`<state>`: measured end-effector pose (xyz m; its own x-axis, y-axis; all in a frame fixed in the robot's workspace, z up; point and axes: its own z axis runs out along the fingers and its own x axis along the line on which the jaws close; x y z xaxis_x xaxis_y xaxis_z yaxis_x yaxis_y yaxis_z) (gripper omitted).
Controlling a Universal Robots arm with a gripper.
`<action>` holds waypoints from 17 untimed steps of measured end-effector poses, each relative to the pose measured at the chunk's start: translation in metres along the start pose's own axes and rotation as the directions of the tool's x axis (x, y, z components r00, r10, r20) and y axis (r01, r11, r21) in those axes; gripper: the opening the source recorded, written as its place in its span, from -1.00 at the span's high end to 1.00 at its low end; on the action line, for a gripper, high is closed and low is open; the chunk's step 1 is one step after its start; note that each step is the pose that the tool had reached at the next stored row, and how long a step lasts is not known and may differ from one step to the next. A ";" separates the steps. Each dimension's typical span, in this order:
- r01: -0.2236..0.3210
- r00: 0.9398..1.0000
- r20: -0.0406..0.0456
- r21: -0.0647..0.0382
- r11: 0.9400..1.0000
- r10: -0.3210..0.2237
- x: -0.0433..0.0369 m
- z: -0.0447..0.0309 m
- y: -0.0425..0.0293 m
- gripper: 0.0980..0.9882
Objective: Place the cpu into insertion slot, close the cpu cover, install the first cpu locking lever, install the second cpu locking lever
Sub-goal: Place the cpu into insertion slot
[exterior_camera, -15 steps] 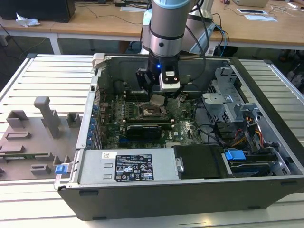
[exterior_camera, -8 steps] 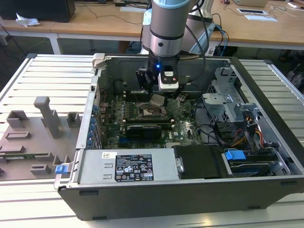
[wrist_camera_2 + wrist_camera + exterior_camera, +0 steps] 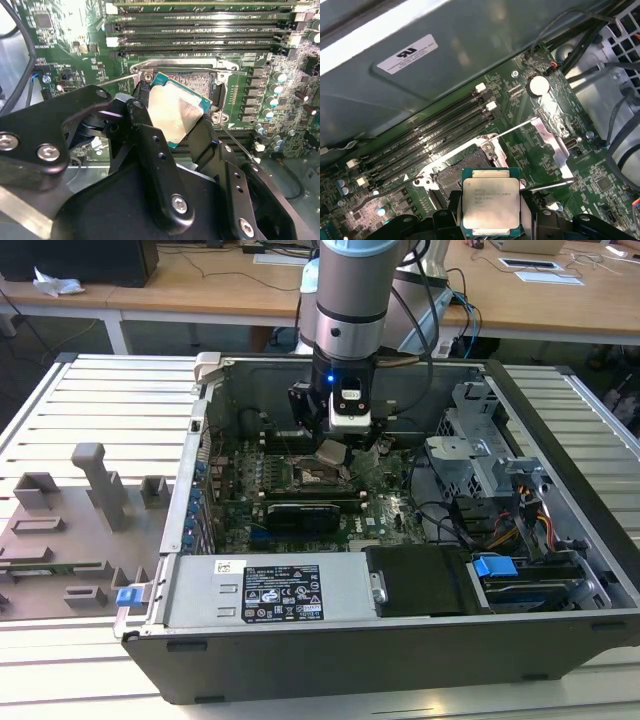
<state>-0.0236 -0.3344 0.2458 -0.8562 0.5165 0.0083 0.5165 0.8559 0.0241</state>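
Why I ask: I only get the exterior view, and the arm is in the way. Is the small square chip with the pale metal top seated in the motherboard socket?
Observer: No. In the second wrist view the gripper holds the small flat pale-topped cpu tilted above the grey-rimmed square insertion slot.
Operator: Is the socket uncovered?
Observer: Yes. In the first wrist view the thin silver frame-shaped cpu cover is swung open beside the slot.

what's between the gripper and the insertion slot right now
The cpu, clamped in the gripper, hangs tilted over the open insertion slot in the second wrist view; nothing else lies between them.
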 end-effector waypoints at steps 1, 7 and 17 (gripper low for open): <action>-0.009 1.000 0.006 0.010 1.000 0.009 0.0000 0.0000 0.0000 0.00; -0.066 0.998 0.011 0.015 0.998 0.066 0.0000 0.0001 0.0000 0.00; -0.149 0.989 0.014 0.016 0.989 0.149 0.0000 0.0004 0.0000 0.00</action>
<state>-0.0236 -0.3345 0.2454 -0.7696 0.6385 -0.0024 0.6385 0.7696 0.0070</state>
